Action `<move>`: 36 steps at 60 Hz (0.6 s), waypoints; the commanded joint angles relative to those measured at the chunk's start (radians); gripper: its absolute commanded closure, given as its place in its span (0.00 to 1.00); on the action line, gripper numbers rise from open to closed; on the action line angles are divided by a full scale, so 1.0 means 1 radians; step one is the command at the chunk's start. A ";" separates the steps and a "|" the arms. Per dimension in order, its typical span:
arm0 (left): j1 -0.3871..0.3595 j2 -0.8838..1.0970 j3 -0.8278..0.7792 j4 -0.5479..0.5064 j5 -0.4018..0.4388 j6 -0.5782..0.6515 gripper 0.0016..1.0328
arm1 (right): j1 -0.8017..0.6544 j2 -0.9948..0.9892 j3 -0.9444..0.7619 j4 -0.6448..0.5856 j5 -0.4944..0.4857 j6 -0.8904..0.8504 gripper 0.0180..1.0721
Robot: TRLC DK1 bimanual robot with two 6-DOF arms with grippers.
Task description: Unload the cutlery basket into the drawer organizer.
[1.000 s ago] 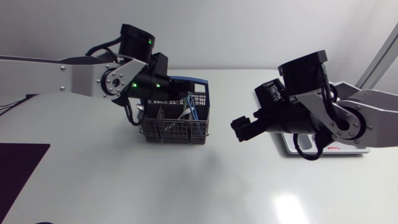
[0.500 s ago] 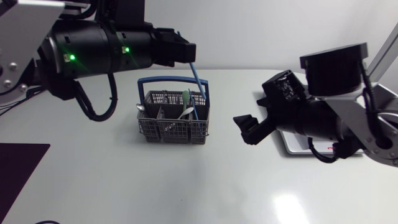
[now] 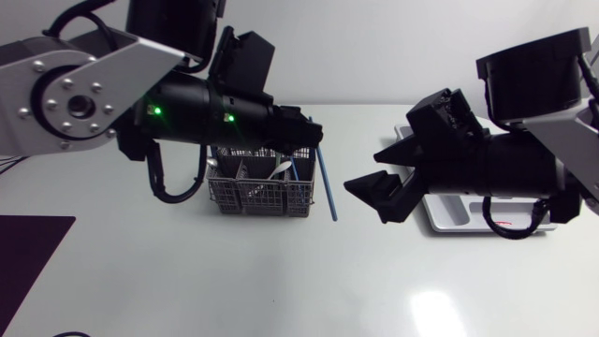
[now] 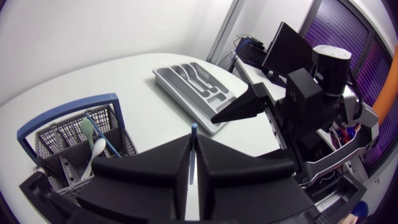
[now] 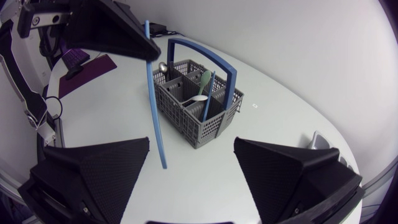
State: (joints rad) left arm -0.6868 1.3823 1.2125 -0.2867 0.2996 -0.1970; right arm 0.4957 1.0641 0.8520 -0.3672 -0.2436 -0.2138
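While the left gripper (image 3: 312, 139) pinches a blue stick (image 3: 328, 183), the right gripper (image 5: 192, 143) gapes wide.
The stick hangs beside the cutlery basket (image 3: 260, 195).

White table (image 3: 281, 281) in view, grey mesh cutlery basket (image 3: 262, 197) with blue handle standing on it left of centre, pale drawer organizer (image 3: 447, 217) lying flat well apart to the right, dark mat (image 3: 28, 257) at the near-left edge.

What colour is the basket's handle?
The handle is blue; right wrist view shows it best.
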 commanded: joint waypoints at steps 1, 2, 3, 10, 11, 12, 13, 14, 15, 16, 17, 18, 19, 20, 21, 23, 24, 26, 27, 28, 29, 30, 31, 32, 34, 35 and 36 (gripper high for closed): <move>0.010 0.040 0.055 -0.011 0.039 -0.039 0.97 | 0.012 0.043 0.035 -0.003 -0.020 -0.004 0.14; 0.010 0.043 0.059 -0.017 0.044 -0.039 0.97 | 0.015 0.050 0.036 -0.001 -0.020 -0.004 0.15; 0.010 0.044 0.061 -0.017 0.045 -0.039 0.97 | 0.020 0.056 0.041 -0.001 -0.022 -0.004 0.17; 0.020 0.066 0.084 -0.031 0.093 -0.065 0.97 | 0.041 0.091 0.051 0.007 -0.028 -0.004 0.20; 0.020 0.069 0.088 -0.035 0.096 -0.065 0.97 | 0.043 0.097 0.051 0.010 -0.029 -0.004 0.23; 0.020 0.070 0.091 -0.040 0.099 -0.065 0.97 | 0.046 0.103 0.050 0.013 -0.029 -0.004 0.26; 0.021 0.072 0.094 -0.042 0.101 -0.067 0.97 | 0.049 0.108 0.050 0.016 -0.029 -0.004 0.28; 0.021 0.073 0.096 -0.043 0.102 -0.067 0.97 | 0.050 0.109 0.047 0.020 -0.029 -0.004 0.30; 0.023 0.075 0.099 -0.045 0.105 -0.068 0.97 | 0.052 0.112 0.045 0.022 -0.029 -0.002 0.31; 0.024 0.077 0.101 -0.045 0.108 -0.070 0.97 | 0.053 0.114 0.044 0.024 -0.029 -0.002 0.33; 0.024 0.078 0.102 -0.046 0.110 -0.070 0.97 | 0.057 0.114 0.042 0.025 -0.029 -0.002 0.36; 0.024 0.078 0.104 -0.048 0.111 -0.070 0.97 | 0.057 0.116 0.041 0.027 -0.029 -0.002 0.37; 0.024 0.080 0.105 -0.048 0.113 -0.073 0.97 | 0.058 0.114 0.035 0.037 -0.029 -0.002 0.41; 0.024 0.080 0.105 -0.048 0.113 -0.073 0.97 | 0.058 0.112 0.030 0.045 -0.029 -0.002 0.45; 0.026 0.081 0.105 -0.048 0.113 -0.073 0.97 | 0.058 0.112 0.025 0.053 -0.029 -0.001 0.47; 0.024 0.083 0.105 -0.048 0.115 -0.073 0.97 | 0.058 0.111 0.021 0.057 -0.028 0.002 0.53; 0.024 0.084 0.104 -0.048 0.115 -0.073 0.97 | 0.058 0.109 0.021 0.059 -0.028 0.005 0.56; 0.026 0.087 0.104 -0.049 0.115 -0.073 0.97 | 0.058 0.106 0.015 0.062 -0.029 0.005 0.62; 0.026 0.089 0.104 -0.049 0.115 -0.073 0.97 | 0.058 0.105 0.013 0.062 -0.029 0.007 0.66; 0.026 0.090 0.102 -0.049 0.115 -0.074 0.97 | 0.058 0.103 0.010 0.063 -0.029 0.007 0.70; 0.027 0.092 0.102 -0.049 0.116 -0.074 0.97 | 0.058 0.102 0.007 0.065 -0.029 0.007 0.73; 0.029 0.092 0.102 -0.049 0.116 -0.076 0.97 | 0.058 0.100 0.004 0.067 -0.029 0.007 0.76; 0.030 0.093 0.102 -0.049 0.119 -0.079 0.97 | 0.058 0.100 0.001 0.068 -0.029 0.008 0.76; 0.030 0.095 0.102 -0.049 0.119 -0.081 0.97 | 0.058 0.100 -0.004 0.070 -0.029 0.010 0.78; 0.030 0.096 0.102 -0.051 0.125 -0.082 0.97 | 0.058 0.100 -0.007 0.070 -0.036 0.010 0.81; 0.032 0.096 0.102 -0.051 0.127 -0.082 0.97 | 0.058 0.100 -0.008 0.070 -0.045 0.010 0.83; 0.032 0.096 0.104 -0.051 0.127 -0.082 0.97 | 0.058 0.100 -0.010 0.070 -0.048 0.011 0.84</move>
State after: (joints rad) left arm -0.6666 1.4628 1.2869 -0.3252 0.4114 -0.2447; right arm 0.5484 1.1698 0.8742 -0.3103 -0.2760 -0.2131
